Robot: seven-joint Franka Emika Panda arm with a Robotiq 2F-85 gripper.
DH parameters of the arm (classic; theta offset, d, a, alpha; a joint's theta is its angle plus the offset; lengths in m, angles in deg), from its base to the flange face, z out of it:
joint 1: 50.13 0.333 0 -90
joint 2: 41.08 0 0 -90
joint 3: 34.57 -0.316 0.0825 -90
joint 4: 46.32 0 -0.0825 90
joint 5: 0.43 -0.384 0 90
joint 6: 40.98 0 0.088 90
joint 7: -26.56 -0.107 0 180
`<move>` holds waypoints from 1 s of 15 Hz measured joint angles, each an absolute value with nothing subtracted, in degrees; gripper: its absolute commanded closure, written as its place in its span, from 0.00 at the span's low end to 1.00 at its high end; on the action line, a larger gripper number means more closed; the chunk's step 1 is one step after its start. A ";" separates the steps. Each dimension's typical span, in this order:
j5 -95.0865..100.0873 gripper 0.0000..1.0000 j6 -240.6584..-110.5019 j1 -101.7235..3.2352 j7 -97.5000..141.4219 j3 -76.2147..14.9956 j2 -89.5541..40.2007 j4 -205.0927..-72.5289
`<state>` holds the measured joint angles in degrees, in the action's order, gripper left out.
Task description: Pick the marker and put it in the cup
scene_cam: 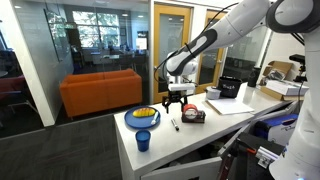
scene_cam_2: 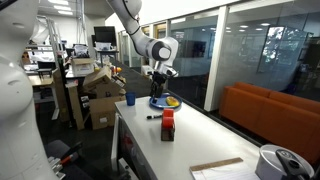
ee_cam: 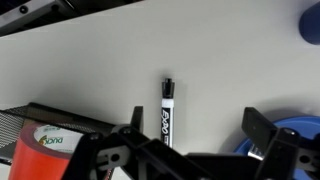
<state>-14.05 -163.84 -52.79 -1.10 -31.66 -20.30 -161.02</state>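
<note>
Currently at approach: my gripper (scene_cam: 176,101) hangs wide open and empty above marker (ee_cam: 167,110). Next I should descend, straddle it, close, then carry to cup (scene_cam: 143,141).

Bright, even indoor light; glass walls show reflections; the small exterior views look perhaps slightly soft.

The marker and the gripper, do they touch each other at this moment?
Apart. In an exterior view the gripper hangs above the marker, which lies on the white table; a clear gap shows between them.
</note>
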 measured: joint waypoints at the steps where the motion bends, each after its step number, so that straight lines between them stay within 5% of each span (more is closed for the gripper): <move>1: -14.05 0.00 -164.16 -52.79 -1.10 -31.60 -19.65 -160.96; 15: -13.94 0.00 -171.65 -52.01 -1.10 -30.56 -12.99 -160.44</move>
